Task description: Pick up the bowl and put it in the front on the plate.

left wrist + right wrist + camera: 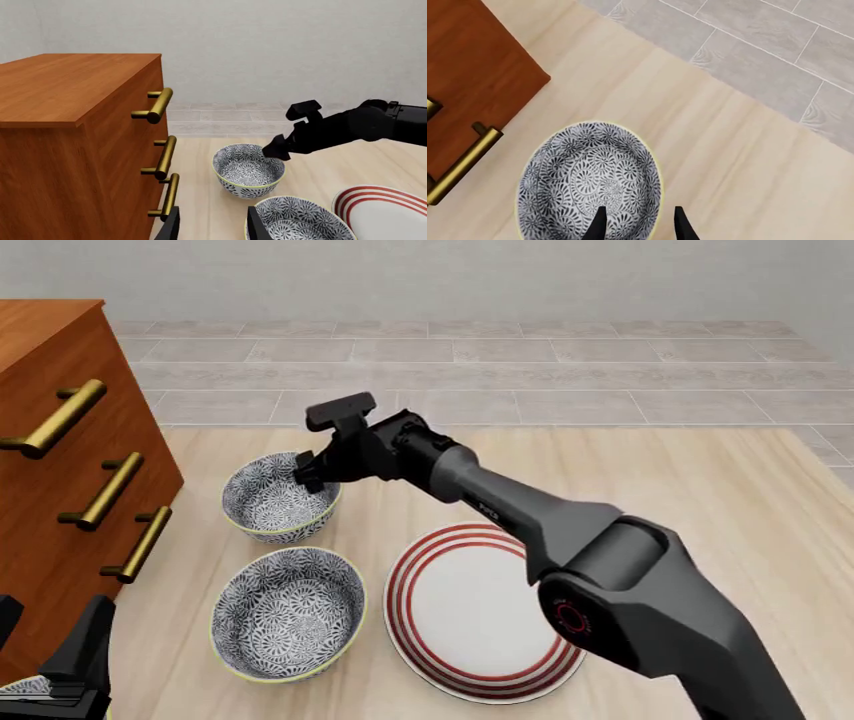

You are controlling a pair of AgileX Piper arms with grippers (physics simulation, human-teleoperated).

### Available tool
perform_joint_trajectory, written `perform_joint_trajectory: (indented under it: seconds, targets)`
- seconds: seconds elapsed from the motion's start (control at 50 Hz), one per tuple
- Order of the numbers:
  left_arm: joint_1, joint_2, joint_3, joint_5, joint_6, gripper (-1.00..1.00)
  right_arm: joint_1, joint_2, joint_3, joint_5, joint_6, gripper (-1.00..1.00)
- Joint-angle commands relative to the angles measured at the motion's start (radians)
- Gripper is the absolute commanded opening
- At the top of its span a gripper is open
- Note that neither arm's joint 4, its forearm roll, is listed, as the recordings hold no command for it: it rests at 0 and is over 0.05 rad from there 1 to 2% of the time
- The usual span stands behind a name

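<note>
Reaching step in hand: right gripper (310, 472) hovering at the right rim of the far bowl (278, 497), fingers (599, 226) a little apart astride that rim, one inside and one outside, holding nothing yet. Next move, by judgement: lowering a touch, pinching the rim, lifting clear, then swinging over to the plate (483, 612), lying near and to the right of the bowl on the table (694, 480). Nearby: a twin bowl (288, 612) just beside the plate and close enough to bump, a wooden dresser (67, 460) with brass handles at left, and the left gripper (210, 225) parked low, parted and empty.
</note>
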Motion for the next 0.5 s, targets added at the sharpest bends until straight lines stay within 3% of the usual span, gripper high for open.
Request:
perform_joint_trajectory:
  seconds: [0.02, 0.5]
  targets:
    - [0.0, 0.0, 0.0, 0.0, 0.0, 1.0, 0.0, 0.012, 0.005, -0.017, 0.021, 1.0]
    - [0.0, 0.0, 0.0, 0.0, 0.0, 1.0, 0.001, 0.031, 0.033, -0.058, 0.055, 1.0]
